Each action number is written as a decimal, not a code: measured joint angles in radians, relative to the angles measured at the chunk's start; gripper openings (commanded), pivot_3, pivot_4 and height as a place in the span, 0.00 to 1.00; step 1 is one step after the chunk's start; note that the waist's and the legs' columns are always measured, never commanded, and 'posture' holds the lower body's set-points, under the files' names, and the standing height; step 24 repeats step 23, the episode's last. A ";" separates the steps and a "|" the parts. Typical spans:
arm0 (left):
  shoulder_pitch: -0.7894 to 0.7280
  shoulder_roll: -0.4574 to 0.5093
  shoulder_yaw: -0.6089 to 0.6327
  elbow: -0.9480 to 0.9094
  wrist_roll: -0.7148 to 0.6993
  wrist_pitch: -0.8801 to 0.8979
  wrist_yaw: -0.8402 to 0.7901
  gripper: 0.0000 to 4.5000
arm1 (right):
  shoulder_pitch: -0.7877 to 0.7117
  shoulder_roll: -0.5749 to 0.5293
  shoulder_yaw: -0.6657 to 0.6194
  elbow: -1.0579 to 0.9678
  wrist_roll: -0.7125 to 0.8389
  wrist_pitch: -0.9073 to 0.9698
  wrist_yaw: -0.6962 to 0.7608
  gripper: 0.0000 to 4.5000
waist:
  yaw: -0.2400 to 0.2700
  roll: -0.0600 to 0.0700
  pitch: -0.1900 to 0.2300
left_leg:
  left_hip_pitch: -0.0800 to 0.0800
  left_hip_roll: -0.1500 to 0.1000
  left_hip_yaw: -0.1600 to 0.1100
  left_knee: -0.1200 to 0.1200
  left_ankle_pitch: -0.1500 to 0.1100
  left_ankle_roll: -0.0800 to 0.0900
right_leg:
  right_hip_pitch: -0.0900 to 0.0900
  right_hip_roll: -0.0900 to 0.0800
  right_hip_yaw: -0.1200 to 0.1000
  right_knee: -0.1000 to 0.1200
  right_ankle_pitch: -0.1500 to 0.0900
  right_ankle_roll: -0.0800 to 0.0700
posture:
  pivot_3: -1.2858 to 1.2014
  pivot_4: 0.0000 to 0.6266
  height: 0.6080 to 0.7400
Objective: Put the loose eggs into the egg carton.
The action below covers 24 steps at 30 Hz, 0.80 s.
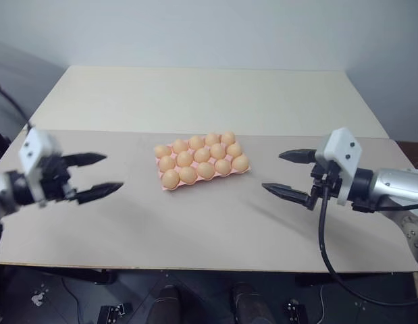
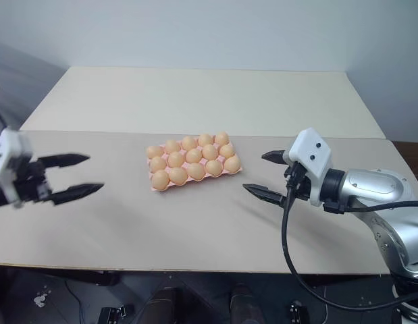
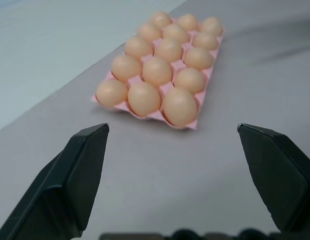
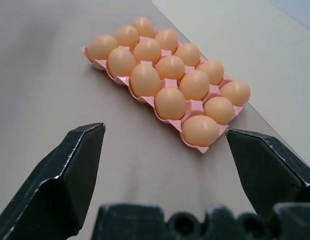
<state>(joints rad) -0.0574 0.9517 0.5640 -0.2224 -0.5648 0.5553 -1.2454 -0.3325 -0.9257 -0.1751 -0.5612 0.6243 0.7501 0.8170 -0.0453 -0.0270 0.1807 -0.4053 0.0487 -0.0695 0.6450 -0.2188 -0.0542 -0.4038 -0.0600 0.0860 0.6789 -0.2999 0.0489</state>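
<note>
— Right, where's the egg carton (image 1: 202,160)?
— Sits mid-table (image 1: 195,229), pale pink, flat on the grey surface, tilted a little so the long side runs from about 8 o'clock to 2 o'clock in the head views.
— And the eggs (image 1: 202,154)?
— Fill every cup — three rows of five, tan-orange, all upright in their hollows. No loose ones to be seen on the tabletop around the tray.
— Left gripper (image 1: 95,175)?
— Hangs over the table at 9 o'clock of the carton, well apart from it. Black fingers (image 3: 79,170) spread wide, pointing toward the tray, holding nothing. Looks straight along the carton's length in the left wrist view, a short end of the tray nearest.
— Right gripper (image 1: 290,173)?
— Mirrors it at 3 o'clock of the carton, also well apart. Fingers (image 4: 265,165) stand wide, empty, tips aimed at the tray. Shows the carton slantwise in the right wrist view, one corner egg closest.
— Touching anything, either of them?
— Neither — both clear of the carton and off the surface, bare tabletop between fingertips and tray.
— Anything else on the table?
— Just a paler cream board (image 1: 195,94) beyond the grey sheet, toward 12 o'clock, and a black cable (image 1: 323,236) drooping from the right wrist.
</note>
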 measured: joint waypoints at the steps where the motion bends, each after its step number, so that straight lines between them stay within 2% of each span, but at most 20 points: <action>1: 0.037 -0.008 0.026 -0.013 -0.012 -0.018 -0.012 0.99 | 0.002 0.000 0.001 0.011 -0.005 -0.020 0.018 1.00 | 0.004 0.000 0.000 | 0.000 0.000 0.000 0.000 0.000 0.000 | 0.000 0.000 -0.001 0.000 0.000 0.000 | 0.52 0.24 1.00; 8: 0.218 -0.087 0.109 -0.129 -0.066 -0.076 -0.029 0.99 | 0.073 -0.007 0.020 0.102 -0.071 -0.141 0.123 1.00 | 0.005 0.000 0.000 | 0.000 0.000 0.000 0.000 0.000 0.000 | 0.001 0.000 -0.001 -0.001 0.000 0.000 | 0.52 0.24 1.00; 16: 0.206 -0.070 0.113 -0.100 -0.088 -0.100 -0.005 0.99 | 0.038 0.022 0.084 0.109 -0.111 -0.134 0.084 1.00 | -0.003 0.000 0.000 | 0.001 0.000 0.000 0.000 0.000 0.000 | 0.001 0.001 0.000 0.000 0.000 0.000 | 0.52 0.24 1.00; 24: 0.221 -0.052 0.128 -0.095 -0.108 -0.094 0.009 0.99 | 0.030 0.017 0.084 0.051 -0.103 -0.090 0.052 1.00 | 0.002 0.000 0.000 | 0.001 0.000 0.000 0.000 0.000 0.000 | 0.001 0.000 -0.001 0.000 0.000 0.000 | 0.52 0.24 1.00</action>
